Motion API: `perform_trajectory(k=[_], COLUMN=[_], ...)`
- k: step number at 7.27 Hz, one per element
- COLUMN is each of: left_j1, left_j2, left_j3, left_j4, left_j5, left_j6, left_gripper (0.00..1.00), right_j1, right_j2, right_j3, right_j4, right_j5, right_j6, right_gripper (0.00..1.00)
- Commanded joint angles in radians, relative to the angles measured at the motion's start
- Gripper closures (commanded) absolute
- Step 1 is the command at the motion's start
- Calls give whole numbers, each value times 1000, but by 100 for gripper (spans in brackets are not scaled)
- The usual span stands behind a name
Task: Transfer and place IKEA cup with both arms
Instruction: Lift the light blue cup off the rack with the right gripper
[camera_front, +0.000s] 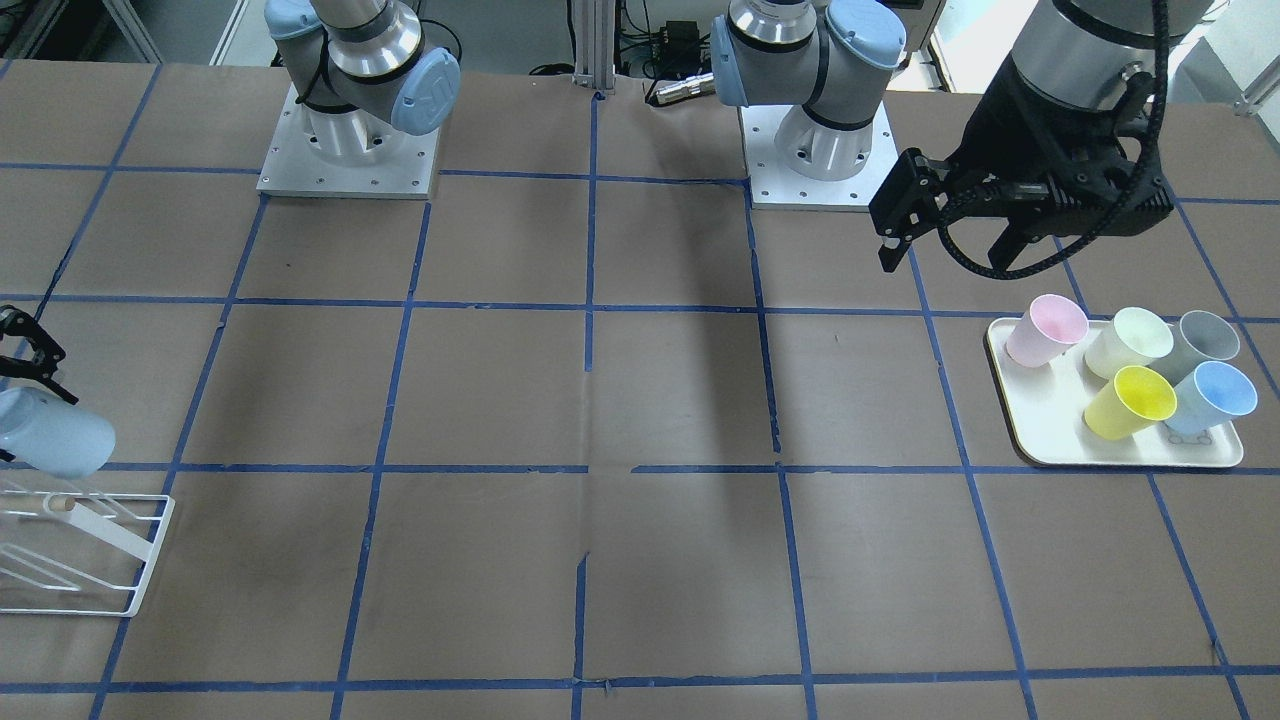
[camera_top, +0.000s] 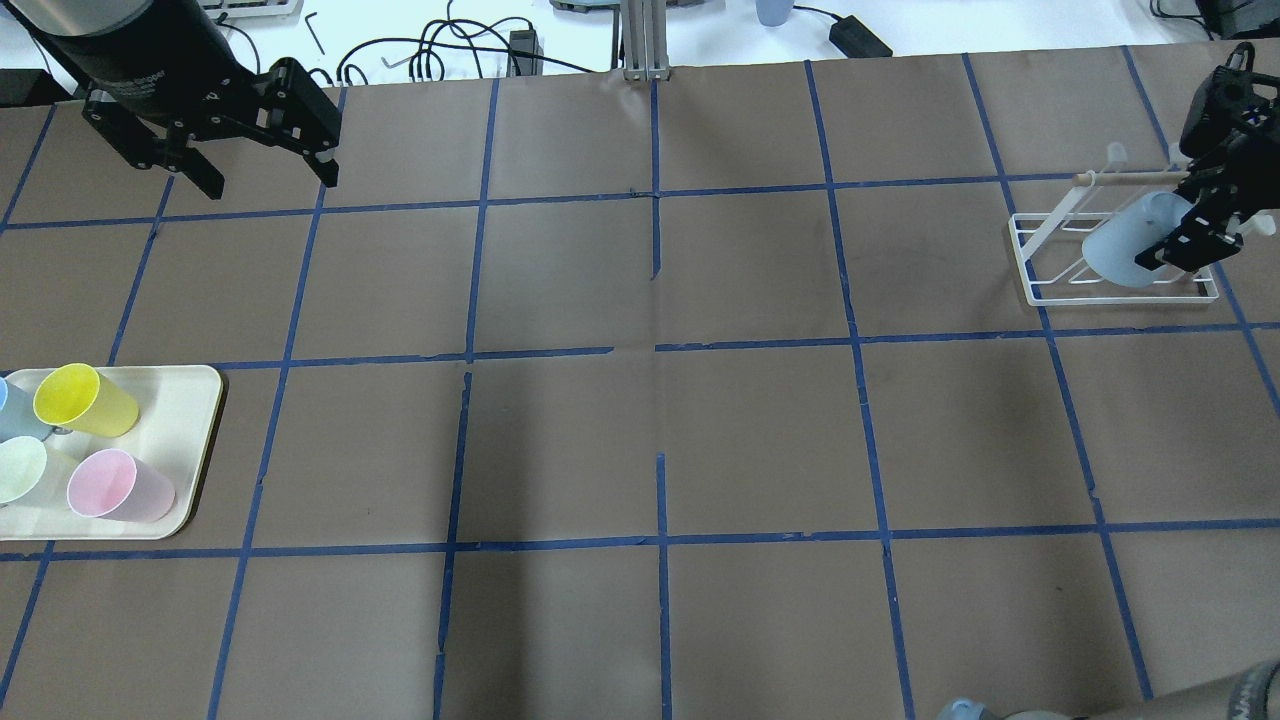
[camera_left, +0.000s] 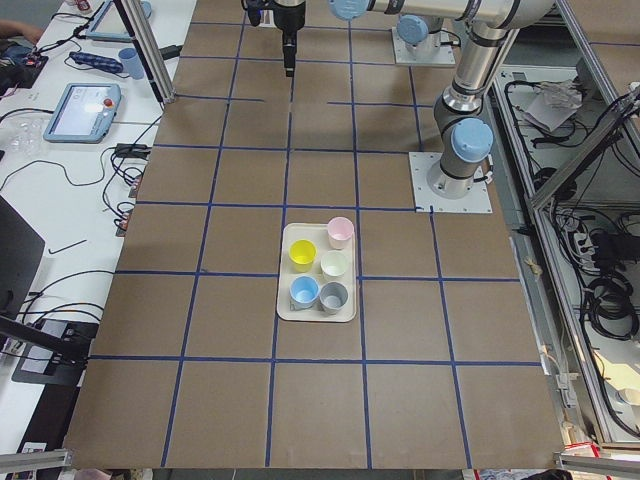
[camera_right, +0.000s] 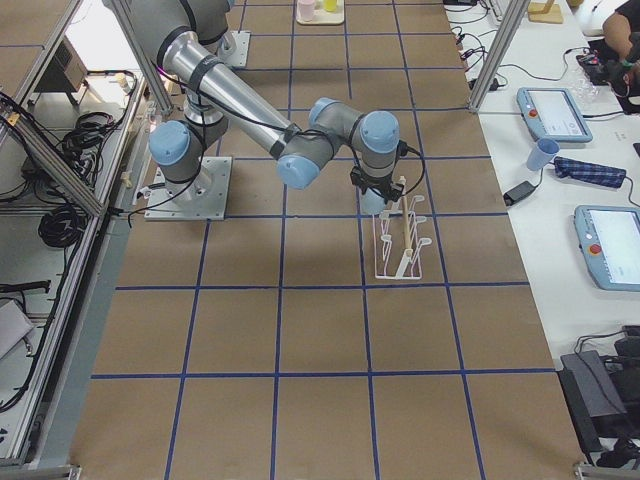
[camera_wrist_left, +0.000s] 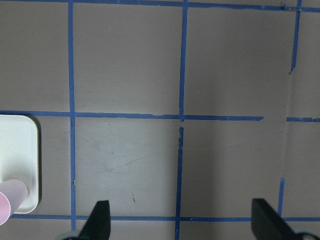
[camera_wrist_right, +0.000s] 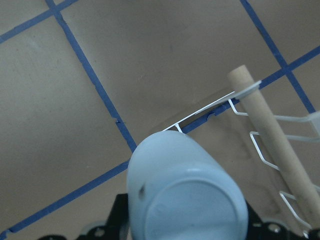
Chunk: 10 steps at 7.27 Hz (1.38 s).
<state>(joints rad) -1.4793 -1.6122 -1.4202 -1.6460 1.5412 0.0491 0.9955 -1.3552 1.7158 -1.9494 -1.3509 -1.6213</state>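
My right gripper is shut on the pale blue IKEA cup and holds it tilted, on its side, just over the white wire rack. In the right wrist view the cup's base fills the lower middle, next to the rack's wooden rod. In the front view the cup is at the far left above the rack. My left gripper is open and empty, high over the table beyond the tray; it also shows in the front view.
The white tray holds several upright cups: pink, yellow, pale green, grey and a second blue one. The two arm bases stand at the table's robot side.
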Motion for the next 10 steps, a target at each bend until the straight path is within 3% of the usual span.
perform_trajectory(k=[1, 4, 7, 9, 10], left_j1=[1, 2, 2, 16, 43], left_j2=[0, 2, 2, 8, 9], left_j3=[1, 1, 0, -35, -69], left_j4=[0, -2, -5, -9, -8], left_j5=[-1, -1, -21, -164, -300], left_j6=[0, 0, 3, 40, 102], left_gripper=[0, 0, 0, 0, 0], right_j1=[5, 58, 106, 172, 201], right_j2=[-106, -176, -185, -191, -197], right_j3=[-7, -114, -145, -143, -143], right_j4=[91, 329, 547, 636, 741], right_j5=[-5, 42, 343, 554, 655], right_j6=[62, 174, 312, 360, 365], right_gripper=[57, 57, 57, 57, 57])
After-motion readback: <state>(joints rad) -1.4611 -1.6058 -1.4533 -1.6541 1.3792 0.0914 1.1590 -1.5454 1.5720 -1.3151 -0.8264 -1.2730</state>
